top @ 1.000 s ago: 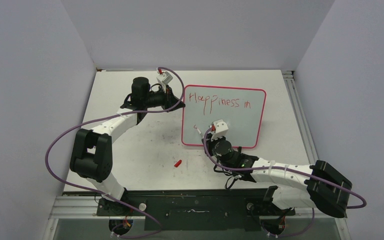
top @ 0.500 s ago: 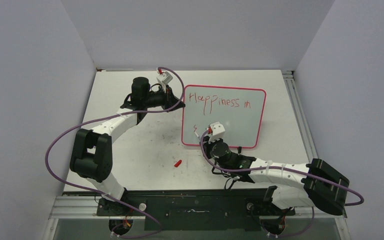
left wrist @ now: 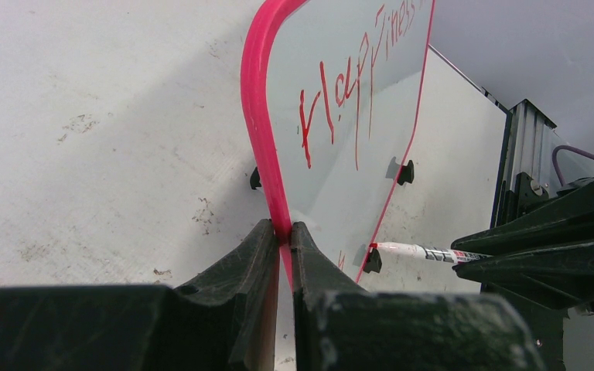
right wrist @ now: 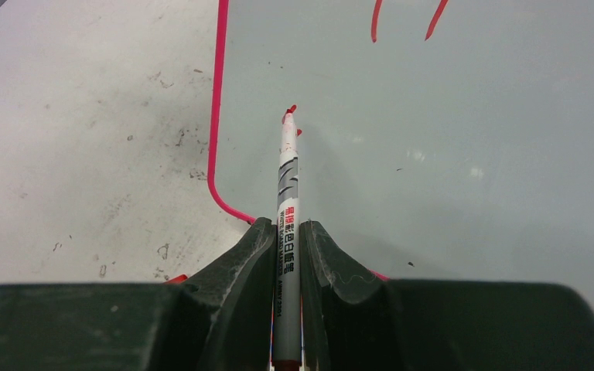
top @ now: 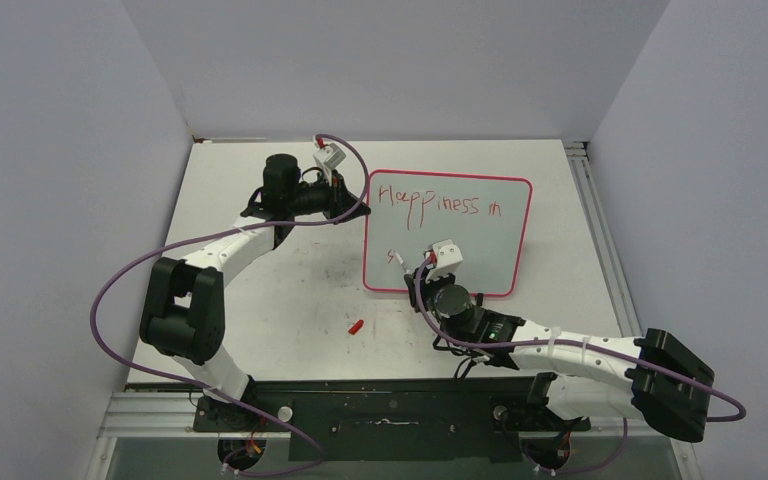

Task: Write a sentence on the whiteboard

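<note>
The whiteboard [top: 450, 245], pale with a pink rim, is tilted up over the table, its left rim pinched by my shut left gripper [top: 360, 205]. The pinch shows in the left wrist view [left wrist: 282, 232]. The sentence [top: 435, 203] reads "Happiness in" in red along the top line. A small red stroke [top: 393, 257] starts a second line at the board's lower left. My right gripper [top: 422, 267] is shut on a white marker [right wrist: 287, 193]. The marker's red tip [right wrist: 289, 114] is just off the board [right wrist: 433, 139] near that stroke. The marker also shows in the left wrist view [left wrist: 425, 251].
A red marker cap [top: 356, 326] lies on the scuffed white tabletop [top: 260, 290] in front of the board's lower left corner. Grey walls close in the left, back and right. A metal rail [top: 600, 230] runs along the table's right edge.
My right gripper dipped slightly toward me and left with the marker, then came back right over the board's lower left. The small red stroke there has grown. The left arm has not moved.
</note>
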Robot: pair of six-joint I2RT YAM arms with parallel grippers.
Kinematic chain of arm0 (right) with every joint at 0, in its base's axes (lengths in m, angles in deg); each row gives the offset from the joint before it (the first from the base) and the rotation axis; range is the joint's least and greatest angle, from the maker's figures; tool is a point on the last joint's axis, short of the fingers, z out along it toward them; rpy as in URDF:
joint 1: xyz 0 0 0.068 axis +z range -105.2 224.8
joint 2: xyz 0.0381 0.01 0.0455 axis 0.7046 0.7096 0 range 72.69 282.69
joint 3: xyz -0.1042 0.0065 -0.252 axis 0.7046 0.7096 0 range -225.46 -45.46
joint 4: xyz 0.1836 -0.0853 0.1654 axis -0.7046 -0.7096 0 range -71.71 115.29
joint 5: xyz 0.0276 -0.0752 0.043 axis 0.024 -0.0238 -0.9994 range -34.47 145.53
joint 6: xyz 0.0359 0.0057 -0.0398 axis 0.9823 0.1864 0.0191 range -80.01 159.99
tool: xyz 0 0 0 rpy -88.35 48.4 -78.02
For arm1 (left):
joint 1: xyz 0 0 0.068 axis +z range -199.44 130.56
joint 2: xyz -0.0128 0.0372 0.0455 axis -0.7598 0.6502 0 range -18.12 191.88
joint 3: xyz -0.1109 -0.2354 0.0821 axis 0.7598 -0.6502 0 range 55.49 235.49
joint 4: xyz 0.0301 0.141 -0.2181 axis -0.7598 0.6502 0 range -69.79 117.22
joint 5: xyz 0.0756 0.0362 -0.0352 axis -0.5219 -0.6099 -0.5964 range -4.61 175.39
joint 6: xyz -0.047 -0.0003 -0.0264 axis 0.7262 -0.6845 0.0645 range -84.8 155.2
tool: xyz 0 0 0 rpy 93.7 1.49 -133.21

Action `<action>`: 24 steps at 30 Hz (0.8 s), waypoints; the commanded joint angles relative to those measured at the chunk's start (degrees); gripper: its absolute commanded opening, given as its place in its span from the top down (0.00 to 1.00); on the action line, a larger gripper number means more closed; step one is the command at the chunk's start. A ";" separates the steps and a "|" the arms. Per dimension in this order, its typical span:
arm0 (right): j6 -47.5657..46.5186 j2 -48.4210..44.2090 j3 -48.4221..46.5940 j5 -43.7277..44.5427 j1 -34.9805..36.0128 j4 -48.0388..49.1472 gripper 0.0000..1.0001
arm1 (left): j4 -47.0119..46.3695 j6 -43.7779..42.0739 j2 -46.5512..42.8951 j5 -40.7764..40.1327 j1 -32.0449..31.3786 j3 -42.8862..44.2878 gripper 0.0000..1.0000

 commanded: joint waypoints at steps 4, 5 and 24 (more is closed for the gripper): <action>-1.05 1.43 -1.59 2.39 0.02 1.62 0.95 | -2.89 -0.90 -2.96 1.65 0.06 1.14 1.00; -1.15 1.70 -1.59 2.33 -0.06 1.71 0.95 | -2.85 -0.90 -2.98 1.71 0.11 1.20 1.00; 1.10 3.97 -0.75 0.96 -0.92 -1.15 0.95 | -2.91 -0.81 -3.20 1.82 0.10 1.20 1.00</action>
